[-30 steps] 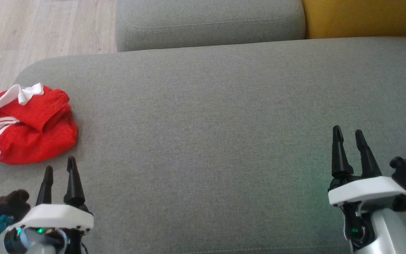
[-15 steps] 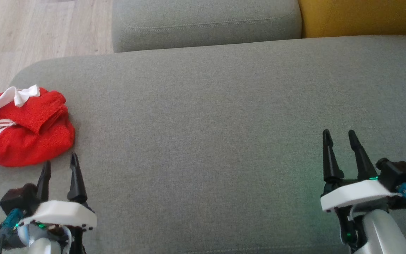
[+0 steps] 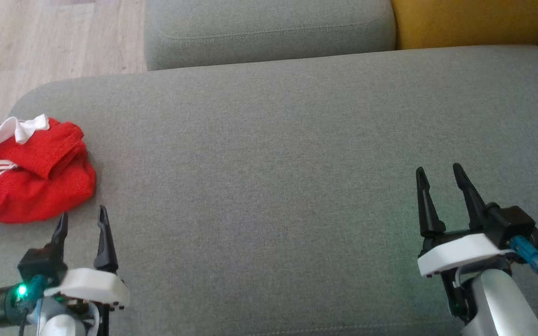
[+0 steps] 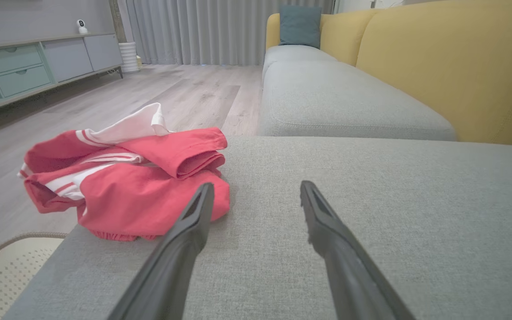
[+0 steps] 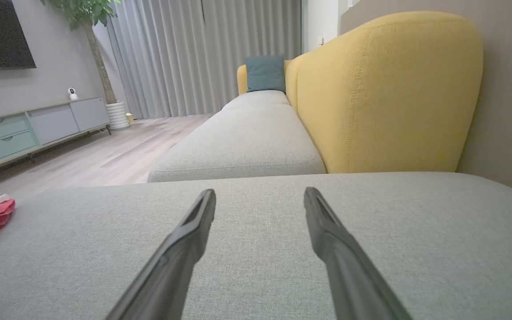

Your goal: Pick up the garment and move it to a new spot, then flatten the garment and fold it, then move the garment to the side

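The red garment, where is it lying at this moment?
In the head view the red garment lies crumpled at the far left edge of the grey cushion, just ahead of the open left claw.

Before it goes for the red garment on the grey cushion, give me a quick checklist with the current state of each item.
1. The left gripper is open and empty: ok.
2. The right gripper is open and empty: ok.
3. The red garment is in sight, bunched just ahead of the left gripper: ok.
4. The garment lies fully on the grey cushion: not ok, part hangs over its left edge.
5. There is bare cushion for a new spot: ok.
6. A single layer can be pinched cleanly: cannot tell.
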Controlling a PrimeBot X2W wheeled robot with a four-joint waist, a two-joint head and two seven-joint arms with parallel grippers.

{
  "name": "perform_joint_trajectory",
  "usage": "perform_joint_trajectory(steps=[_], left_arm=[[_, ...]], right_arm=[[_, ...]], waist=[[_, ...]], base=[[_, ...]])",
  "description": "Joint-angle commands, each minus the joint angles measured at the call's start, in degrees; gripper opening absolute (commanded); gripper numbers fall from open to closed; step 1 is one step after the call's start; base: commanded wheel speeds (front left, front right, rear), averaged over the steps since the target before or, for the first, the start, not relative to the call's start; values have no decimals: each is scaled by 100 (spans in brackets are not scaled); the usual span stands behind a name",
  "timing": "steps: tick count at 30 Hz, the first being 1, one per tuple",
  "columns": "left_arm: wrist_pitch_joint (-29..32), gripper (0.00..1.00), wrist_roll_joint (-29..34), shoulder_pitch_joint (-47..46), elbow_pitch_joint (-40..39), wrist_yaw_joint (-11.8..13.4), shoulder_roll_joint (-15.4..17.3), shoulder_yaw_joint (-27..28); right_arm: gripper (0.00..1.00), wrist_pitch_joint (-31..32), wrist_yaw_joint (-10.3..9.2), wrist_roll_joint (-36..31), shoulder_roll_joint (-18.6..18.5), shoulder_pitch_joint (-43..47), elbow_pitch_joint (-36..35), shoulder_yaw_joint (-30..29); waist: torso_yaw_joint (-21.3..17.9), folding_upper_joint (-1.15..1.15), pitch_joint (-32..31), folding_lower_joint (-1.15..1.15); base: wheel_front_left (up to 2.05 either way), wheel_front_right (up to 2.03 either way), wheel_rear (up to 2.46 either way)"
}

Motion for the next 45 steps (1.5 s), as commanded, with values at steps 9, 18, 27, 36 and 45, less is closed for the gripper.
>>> perform_joint_trajectory(steps=[9,18,27,36,45], left_arm=[[-119,100,131,-350,-10,0,110,287],[-119,100,89,-318,53,-29,87,332],[-119,100,72,-294,101,-78,66,358],[-119,100,90,-333,152,-141,52,366],[-119,100,43,-420,25,-250,42,328]], right_arm=[[100,-118,44,-155,-31,-267,20,40],[100,-118,44,-110,-6,-306,267,-12],[100,-118,44,-117,2,-322,394,-46],[100,-118,44,-131,11,-278,383,-36],[100,-118,44,-95,19,-307,354,126]], waist=[[-34,0,5,0],[-58,0,-40,0],[-48,0,-63,0],[130,0,-45,0],[1030,0,79,0]], base=[[0,0,0],[0,0,0],[0,0,0],[0,0,0],[0,0,0]])
